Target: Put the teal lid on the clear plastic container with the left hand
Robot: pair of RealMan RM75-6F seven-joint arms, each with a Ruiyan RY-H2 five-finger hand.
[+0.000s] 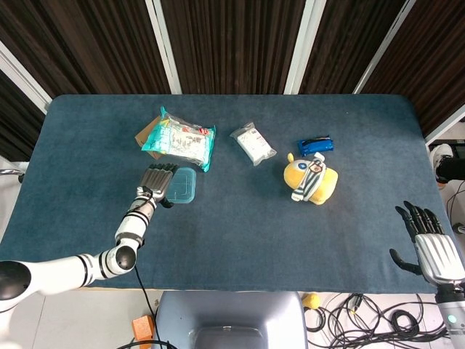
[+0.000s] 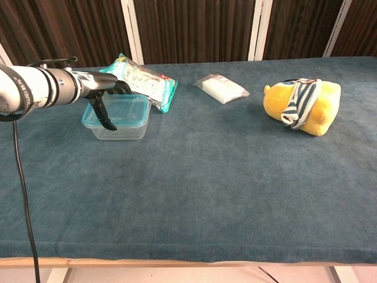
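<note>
Right hand [image 1: 430,247]: nearest item, off the near right corner of the table [image 1: 240,240], fingers spread and apart, palm empty; seen in head view only.

Table: covered in dark blue cloth, bearing all items listed below.

Left hand [image 1: 157,185] [image 2: 101,94]: at the left part of the table, extended from a white forearm with black bands, fingers draped over the left side of the teal lid [image 1: 182,186] [image 2: 119,109], thumb hanging down at the near-left edge of the container. Cannot tell whether the fingers clamp the lid or merely rest on it.

Teal lid: lying flat on top of the clear plastic container [image 1: 183,198] [image 2: 121,128], edges about lined up with the rim; whether fully pressed down, cannot tell.

Clear plastic container: upright on the cloth, left of centre, just near of the snack packet [image 1: 179,139] [image 2: 144,82].

Yellow plush toy [image 1: 311,182] [image 2: 303,106]: on its side, right of centre, with a striped blue-and-white band around it; well apart from the container.

Snack packet: teal-and-white, lying flat, partly over a brown card [image 1: 145,134] at its left.

White pouch [image 1: 253,142] [image 2: 221,88]: flat, mid-table, between packet and toy.

Blue wrapper [image 1: 315,144]: small, just beyond the plush toy.

Backdrop: dark slatted panels with white uprights [image 1: 164,45] behind the far edge.
</note>
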